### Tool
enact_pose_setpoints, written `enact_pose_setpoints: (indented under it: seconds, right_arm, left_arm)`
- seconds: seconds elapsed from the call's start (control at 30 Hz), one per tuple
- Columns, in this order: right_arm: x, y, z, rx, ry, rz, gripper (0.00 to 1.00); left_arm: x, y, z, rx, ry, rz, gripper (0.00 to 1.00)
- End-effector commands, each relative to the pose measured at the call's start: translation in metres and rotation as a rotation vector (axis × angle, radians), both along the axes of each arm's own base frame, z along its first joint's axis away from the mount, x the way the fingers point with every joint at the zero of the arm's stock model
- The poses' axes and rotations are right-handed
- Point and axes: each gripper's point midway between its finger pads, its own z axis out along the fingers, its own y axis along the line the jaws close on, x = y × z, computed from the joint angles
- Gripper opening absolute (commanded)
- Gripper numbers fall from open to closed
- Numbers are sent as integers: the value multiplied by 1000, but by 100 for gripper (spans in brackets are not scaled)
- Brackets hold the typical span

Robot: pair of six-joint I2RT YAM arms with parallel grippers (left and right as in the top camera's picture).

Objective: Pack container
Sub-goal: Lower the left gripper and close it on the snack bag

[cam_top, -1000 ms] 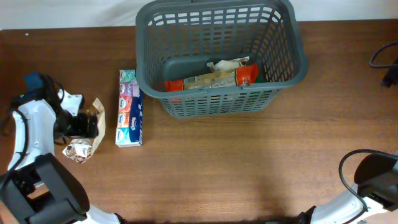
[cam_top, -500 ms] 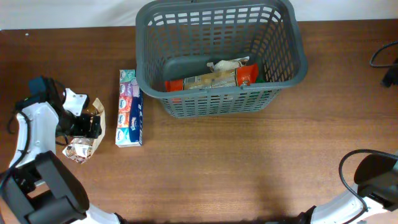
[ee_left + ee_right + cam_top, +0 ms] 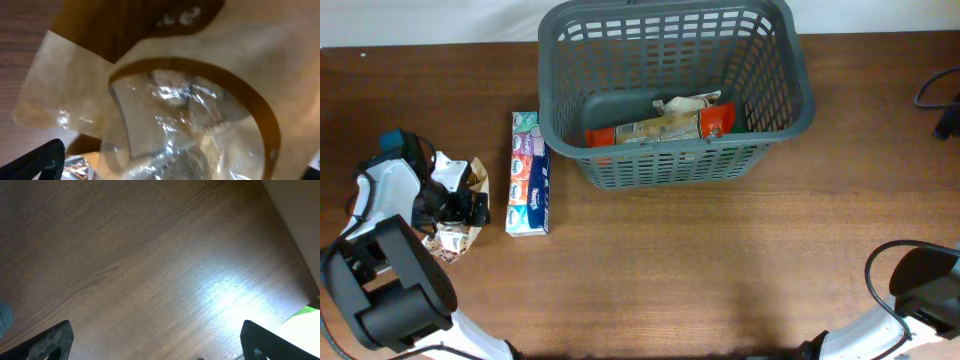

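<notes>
The container [image 3: 775,110], a big dark grey lattice basket, stands at the back centre with a red and beige packet [image 3: 660,125] lying inside. At the left lies a brown paper pouch [image 3: 450,240] with a clear window [image 3: 190,115]. My left gripper [image 3: 453,203] is open right over it, its fingers straddling the pouch [image 3: 75,85]. One dark fingertip [image 3: 42,161] shows at the lower left of the left wrist view. My right gripper [image 3: 160,342] is open above bare wood, with nothing between its fingers.
A pack of tissues [image 3: 528,187] lies between the pouch and the basket's left wall. The right arm's base [image 3: 920,290] sits at the near right corner. A black cable [image 3: 940,100] lies at the far right edge.
My left gripper has dropped closer onto the pouch and shifted slightly toward the near edge, jaws still wide. The right arm has not moved.
</notes>
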Motion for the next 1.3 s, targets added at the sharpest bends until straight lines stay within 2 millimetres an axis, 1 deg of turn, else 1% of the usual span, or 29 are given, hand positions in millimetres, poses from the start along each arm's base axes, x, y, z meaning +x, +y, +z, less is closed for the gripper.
enact_pose_setpoints:
  seconds: [0.0, 0.13, 0.57, 1.27]
  right_arm:
    - [0, 0, 0, 5, -7, -9, 99]
    - [0, 0, 0, 5, -7, -9, 99]
    - [0, 0, 0, 5, -7, -9, 100]
    - [0, 0, 0, 5, -7, -9, 99]
  left_arm:
    - [-1, 1, -6, -1, 2, 12, 99]
    - [-1, 0, -8, -2, 2, 12, 99]
    - [7, 4, -9, 14, -31, 11, 99]
    - [5, 3, -12, 11, -26, 12, 99]
